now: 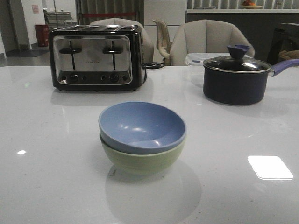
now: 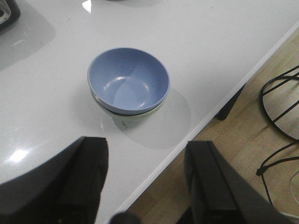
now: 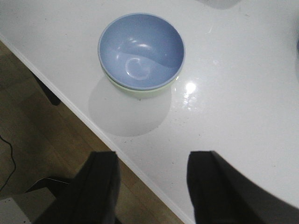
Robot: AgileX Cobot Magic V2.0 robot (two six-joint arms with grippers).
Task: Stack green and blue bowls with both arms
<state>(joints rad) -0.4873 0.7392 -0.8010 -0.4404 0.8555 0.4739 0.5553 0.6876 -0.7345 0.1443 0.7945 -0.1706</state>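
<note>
The blue bowl (image 1: 141,126) sits nested inside the green bowl (image 1: 142,161) on the white table, near its front middle. The stack also shows in the left wrist view, blue bowl (image 2: 128,80) over green bowl (image 2: 145,113), and in the right wrist view, blue bowl (image 3: 141,49) over green bowl (image 3: 140,92). My left gripper (image 2: 147,154) is open and empty, held back above the table's front edge, apart from the bowls. My right gripper (image 3: 152,161) is open and empty, also above the front edge. Neither arm shows in the front view.
A silver and black toaster (image 1: 96,57) stands at the back left. A dark navy lidded saucepan (image 1: 237,77) stands at the back right. Chairs (image 1: 205,39) stand behind the table. The table's front edge (image 2: 205,121) drops to a wooden floor with black cables (image 2: 280,116).
</note>
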